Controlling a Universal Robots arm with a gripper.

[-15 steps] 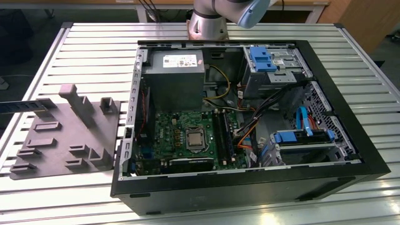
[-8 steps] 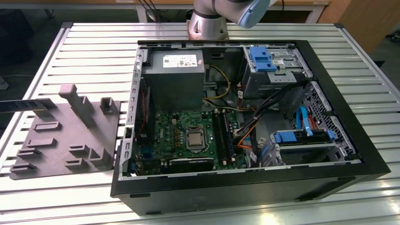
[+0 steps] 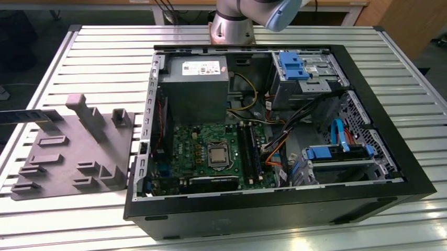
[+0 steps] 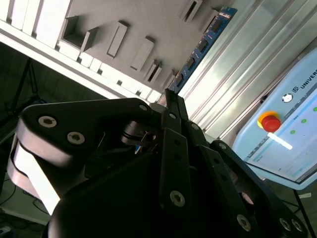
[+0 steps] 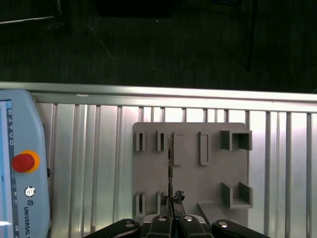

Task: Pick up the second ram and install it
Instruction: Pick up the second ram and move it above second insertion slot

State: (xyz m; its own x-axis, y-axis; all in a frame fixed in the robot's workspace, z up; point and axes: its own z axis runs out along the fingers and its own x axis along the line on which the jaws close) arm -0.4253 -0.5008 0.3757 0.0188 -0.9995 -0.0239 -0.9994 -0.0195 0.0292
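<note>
My gripper (image 4: pixel 171 99) pinches one end of the second ram (image 4: pixel 202 45), which sticks out in front of it. I think it is light, stiff and easy to break, so hold its flat sides.

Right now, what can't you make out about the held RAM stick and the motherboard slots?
- Exterior view: the thin dark blue-green memory board is cut off by the picture's left edge.
- Second wrist view: the black gripper hides the board's held end.
- First wrist view: the board is edge-on, its faces hidden.
- Exterior view: the long black plastic motherboard slots are too small to tell latches or filling.
</note>
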